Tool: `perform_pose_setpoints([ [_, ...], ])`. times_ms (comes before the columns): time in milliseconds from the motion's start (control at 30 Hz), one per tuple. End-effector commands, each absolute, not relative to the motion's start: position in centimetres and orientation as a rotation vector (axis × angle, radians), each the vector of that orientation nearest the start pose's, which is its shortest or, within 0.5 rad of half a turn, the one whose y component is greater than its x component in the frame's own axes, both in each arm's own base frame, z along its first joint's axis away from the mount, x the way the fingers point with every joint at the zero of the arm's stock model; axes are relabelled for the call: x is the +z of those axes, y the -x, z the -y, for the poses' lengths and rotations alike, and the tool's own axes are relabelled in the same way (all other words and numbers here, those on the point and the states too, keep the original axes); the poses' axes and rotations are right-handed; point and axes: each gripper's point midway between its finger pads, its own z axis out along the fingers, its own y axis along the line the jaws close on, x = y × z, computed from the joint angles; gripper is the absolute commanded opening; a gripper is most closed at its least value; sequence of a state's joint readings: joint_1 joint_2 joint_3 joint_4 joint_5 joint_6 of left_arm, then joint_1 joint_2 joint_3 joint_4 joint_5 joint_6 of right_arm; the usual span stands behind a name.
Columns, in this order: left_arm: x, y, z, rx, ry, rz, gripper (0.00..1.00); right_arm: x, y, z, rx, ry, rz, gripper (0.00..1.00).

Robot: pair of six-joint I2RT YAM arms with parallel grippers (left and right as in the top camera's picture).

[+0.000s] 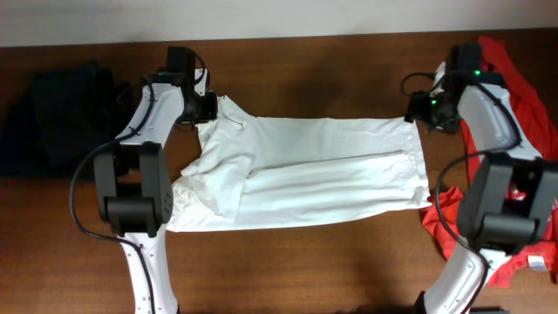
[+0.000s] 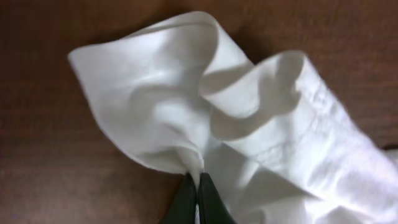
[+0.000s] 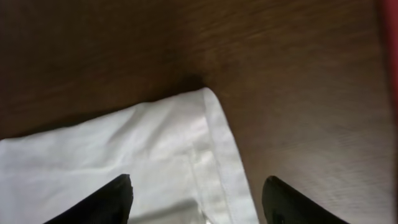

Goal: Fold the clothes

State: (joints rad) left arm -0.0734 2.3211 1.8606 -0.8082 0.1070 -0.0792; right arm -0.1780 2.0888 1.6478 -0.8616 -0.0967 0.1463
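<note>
Left claw (image 2: 196, 194) pinched shut on the white T-shirt (image 2: 161, 106), fabric bunched just ahead of its tips; right claw (image 3: 198, 182) spread wide, shirt's hemmed corner lying between its fingers.

You see only part of the red shirt (image 1: 536, 109): the right arm (image 1: 493, 126) covers its middle, and the frame's right edge crops it. The dark heap (image 1: 52, 113) at upper left looks like black clothing.

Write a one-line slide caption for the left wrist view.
Left gripper shut on a bunched, rumpled edge of the white T-shirt over the dark wooden table.
</note>
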Motion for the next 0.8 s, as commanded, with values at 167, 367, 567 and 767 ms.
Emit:
perform_pose_setpoints([
  [167,1.8,-50.0,4.8,-0.142,0.006,-2.917,0.01,1.9,-48.7,5.9,0.165,-0.399,-2.803,0.62],
  [367,1.7,-49.6,4.8,-0.141,0.007,-2.936,0.01,1.4,-49.3,6.0,0.166,-0.395,-2.784,0.47],
  [567,1.7,-49.6,4.3,-0.097,0.011,-2.934,0.01,0.5,-49.1,5.5,0.173,-0.386,-2.805,0.04],
  [767,4.1,-50.2,3.0,-0.026,0.032,-2.893,0.01,2.8,-49.4,5.8,0.174,-0.393,-2.795,0.04],
])
